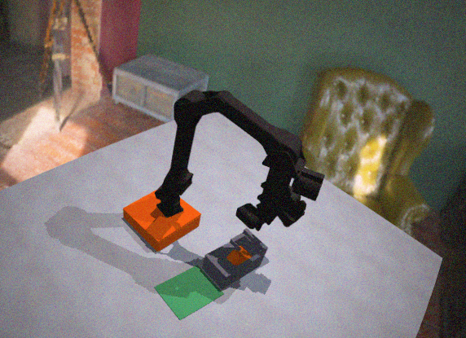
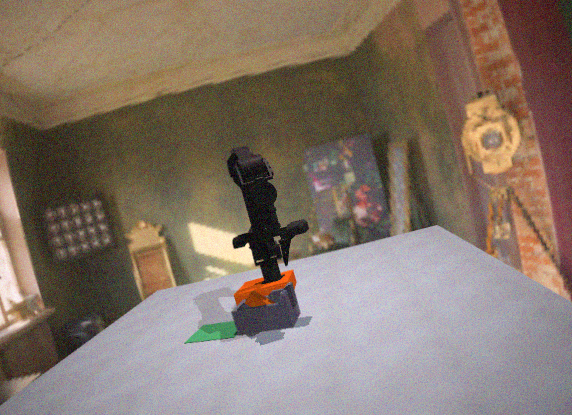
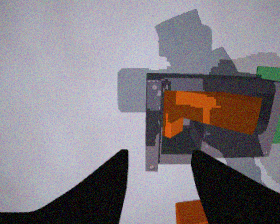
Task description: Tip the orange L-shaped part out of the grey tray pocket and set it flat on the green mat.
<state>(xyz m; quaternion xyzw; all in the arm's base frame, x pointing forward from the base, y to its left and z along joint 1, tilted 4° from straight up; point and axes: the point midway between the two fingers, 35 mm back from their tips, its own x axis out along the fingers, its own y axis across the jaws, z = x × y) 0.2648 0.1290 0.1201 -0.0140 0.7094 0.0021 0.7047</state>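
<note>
The gripper hangs above the tray, clear of it, fingers pointing down. The jaws stand partly apart, about mid-range, with nothing between them; in the wrist view table, the tray's edge and a bit of the orange base show in the gap between the two dark fingers.

The part lies inside the tray pocket. In the top view its orange face sits below the grey rim, and whether one end is tipped up cannot be told from there. In the exterior view, orange shows at the top edge of the tray, but the arm's orange base lies behind on the same line, so the two cannot be separated with confidence. The wrist view shows the orange face framed by the pocket walls, with a lighter and a darker area; this may be a tilt, or only shading.

The mat lies flat on the table, touching or just beside the tray's near corner. That placing suits a short carry from pocket to mat.

Judgement: the half-open setting suits both a press with a fingertip and a later pinch on a narrow raised end, and the height gives the wrist camera a full look at the pocket. The part is not yet out and the mat carries nothing. The main risk is a pinch attempted on an end that is not raised enough.
</note>
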